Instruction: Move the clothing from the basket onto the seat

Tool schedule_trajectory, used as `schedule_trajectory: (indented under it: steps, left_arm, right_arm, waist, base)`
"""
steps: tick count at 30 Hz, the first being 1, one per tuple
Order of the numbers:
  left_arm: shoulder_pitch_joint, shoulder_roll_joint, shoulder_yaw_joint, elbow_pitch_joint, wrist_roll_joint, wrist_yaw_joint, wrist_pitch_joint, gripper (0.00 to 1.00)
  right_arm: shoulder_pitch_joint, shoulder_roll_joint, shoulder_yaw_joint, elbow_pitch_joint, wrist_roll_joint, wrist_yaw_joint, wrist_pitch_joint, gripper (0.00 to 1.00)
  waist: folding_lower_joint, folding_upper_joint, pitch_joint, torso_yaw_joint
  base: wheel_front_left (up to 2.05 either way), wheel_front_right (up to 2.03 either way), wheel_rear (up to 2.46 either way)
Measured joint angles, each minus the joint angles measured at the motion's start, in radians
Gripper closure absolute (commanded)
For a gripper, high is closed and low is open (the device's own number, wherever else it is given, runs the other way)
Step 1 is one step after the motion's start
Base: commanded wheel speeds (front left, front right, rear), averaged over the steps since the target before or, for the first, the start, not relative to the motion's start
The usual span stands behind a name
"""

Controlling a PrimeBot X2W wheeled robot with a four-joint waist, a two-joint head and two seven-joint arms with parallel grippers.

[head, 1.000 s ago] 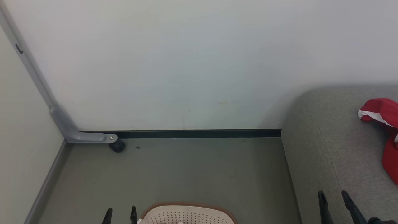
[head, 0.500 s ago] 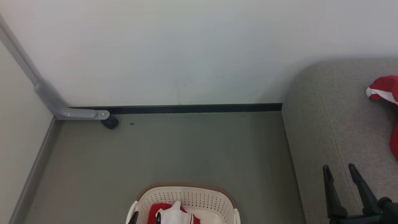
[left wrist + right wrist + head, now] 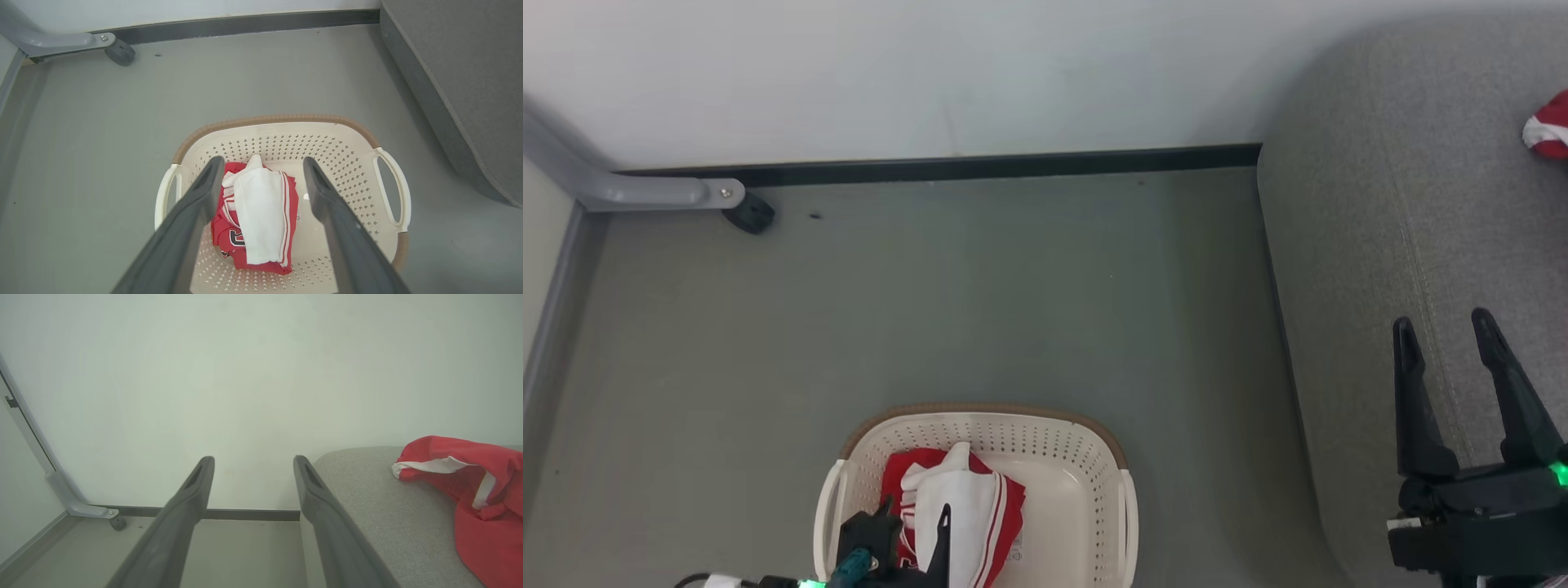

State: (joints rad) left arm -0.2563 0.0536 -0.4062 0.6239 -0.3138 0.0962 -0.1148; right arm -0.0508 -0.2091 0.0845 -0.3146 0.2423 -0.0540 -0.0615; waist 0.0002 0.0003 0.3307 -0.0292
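This is a sparse, home-like corner that looks more like a staged test room than a lived-in house. At the right of the head view sits a large grey-green fabric sofa (image 3: 1380, 204) with stitched seams. At the bottom centre, an oval cream-white perforated plastic laundry basket with a brown rim (image 3: 980, 408) stands on the smooth grey-green floor (image 3: 931, 286) and holds red-and-white clothing (image 3: 980, 498). Across the top runs a plain pale wall (image 3: 931, 65) with a black skirting strip (image 3: 1013, 163). At the upper left, a grey metal frame leg (image 3: 645, 192) on a small black castor (image 3: 750, 214) edges a pale partition panel (image 3: 20, 490), the kind of wall that rolls.
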Motion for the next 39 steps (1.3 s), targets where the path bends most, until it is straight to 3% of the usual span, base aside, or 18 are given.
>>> schedule_trajectory:
  steps: [8,21,29,39]
  left_arm:
    - [-0.064,-0.001,-0.019,0.090,0.008,0.000,0.017,0.00]
    - [-0.241,0.001,-0.021,0.212,0.025,0.000,0.054,0.00]
    - [-0.347,0.088,-0.003,0.297,0.038,-0.001,0.091,0.00]
    - [-0.394,0.091,0.008,0.379,0.053,-0.001,0.105,0.00]
  right_arm:
    - [-0.111,0.028,0.032,-0.053,-0.005,-0.004,0.008,0.00]
    - [-0.166,0.044,0.027,-0.114,-0.006,-0.017,0.009,0.00]
    - [-0.218,0.057,0.020,-0.175,-0.009,-0.024,0.006,0.00]
    - [-0.258,0.067,0.010,-0.190,-0.025,-0.027,-0.020,0.00]
  waist:
    - [0.0000,-0.0001,0.111,-0.054]
    - [0.0000,-0.0001,0.288,-0.143]
    - [-0.0001,0.0000,0.426,-0.197]
    - [-0.0001,-0.0001,0.549,-0.247]
  base:
    - [0.00,0.00,0.00]
    - [0.00,0.00,0.00]
    - [0.00,0.00,0.00]
    - [0.00,0.00,0.00]
